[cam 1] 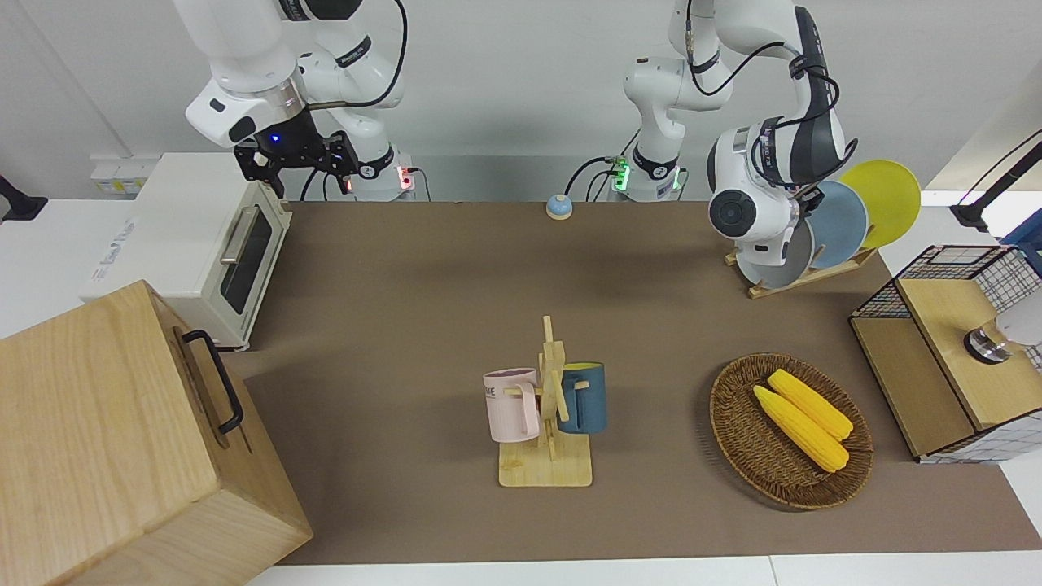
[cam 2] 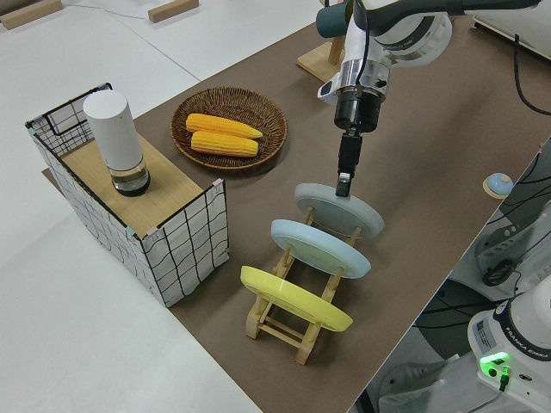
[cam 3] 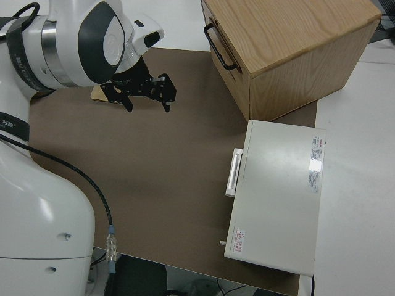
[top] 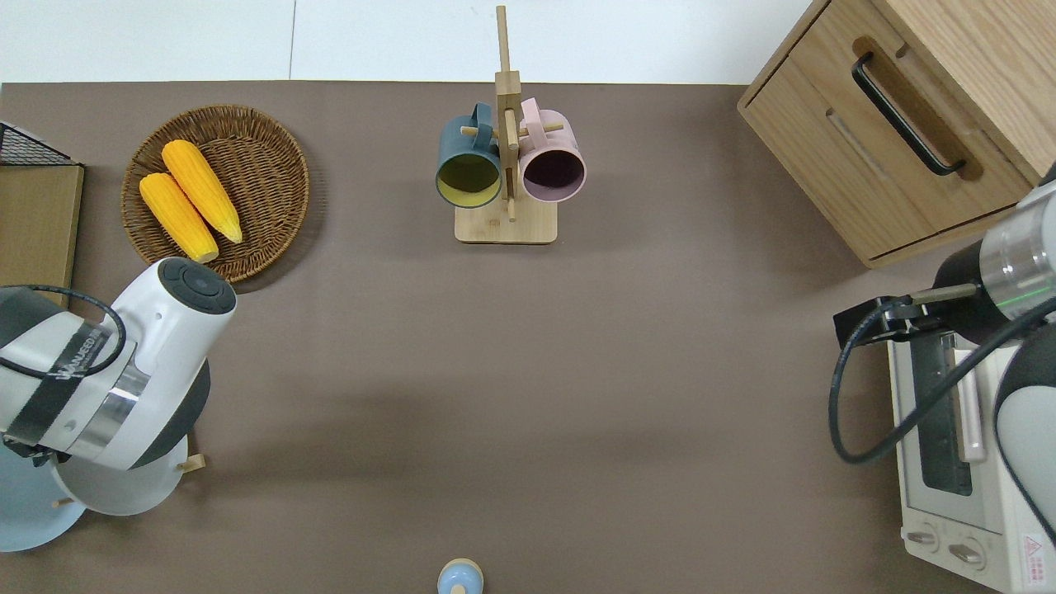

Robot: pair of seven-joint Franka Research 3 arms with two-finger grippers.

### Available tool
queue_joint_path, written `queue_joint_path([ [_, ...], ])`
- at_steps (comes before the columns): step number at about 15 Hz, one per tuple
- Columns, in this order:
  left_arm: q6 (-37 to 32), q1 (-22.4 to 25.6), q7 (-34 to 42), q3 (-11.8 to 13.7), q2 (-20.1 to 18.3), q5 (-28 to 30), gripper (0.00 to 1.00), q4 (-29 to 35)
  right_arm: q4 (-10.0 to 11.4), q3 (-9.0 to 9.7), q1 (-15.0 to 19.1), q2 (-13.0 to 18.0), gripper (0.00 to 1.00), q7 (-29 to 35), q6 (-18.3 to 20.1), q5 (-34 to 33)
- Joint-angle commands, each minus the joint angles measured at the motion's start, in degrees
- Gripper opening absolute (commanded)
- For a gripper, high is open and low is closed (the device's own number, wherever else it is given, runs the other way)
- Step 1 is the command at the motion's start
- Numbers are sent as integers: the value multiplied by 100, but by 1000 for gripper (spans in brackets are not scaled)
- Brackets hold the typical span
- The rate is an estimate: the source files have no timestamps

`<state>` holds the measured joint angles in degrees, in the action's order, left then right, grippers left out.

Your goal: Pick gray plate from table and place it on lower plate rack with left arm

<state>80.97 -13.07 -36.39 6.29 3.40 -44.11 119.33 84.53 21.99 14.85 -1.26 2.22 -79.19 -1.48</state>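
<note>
My left gripper (cam 2: 343, 185) pinches the upper rim of the gray plate (cam 2: 339, 210), which stands tilted in the lower plate rack (cam 2: 297, 323); the plate sits directly beneath me, in the slot nearest the middle of the table; my right arm is parked.

We see a matt brown mat covering the surface (cam 1: 407, 325), a pale-wood lower plate rack (cam 2: 288, 323) holding the smooth, glossy gray plate (cam 2: 340, 211), a rough woven wicker basket (cam 1: 737, 431), an oak-grained wooden cabinet (cam 1: 98, 423) and a glossy white plastic left arm (top: 157, 346)
</note>
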Motion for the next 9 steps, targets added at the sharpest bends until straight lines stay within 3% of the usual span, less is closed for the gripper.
queue_joint_path([
  [1,121,-56,-53,57,-42,34,727,100,-41,121,132,12,983,68,62,-28],
  [3,121,-56,-44,57,-42,43,800,100,-41,113,132,12,983,68,62,-28],
  [5,121,-56,-18,57,-59,43,990,91,-41,112,132,12,983,68,62,-28],
  [9,95,-56,912,48,-85,156,993,-242,-41,113,132,12,983,68,62,-28],
])
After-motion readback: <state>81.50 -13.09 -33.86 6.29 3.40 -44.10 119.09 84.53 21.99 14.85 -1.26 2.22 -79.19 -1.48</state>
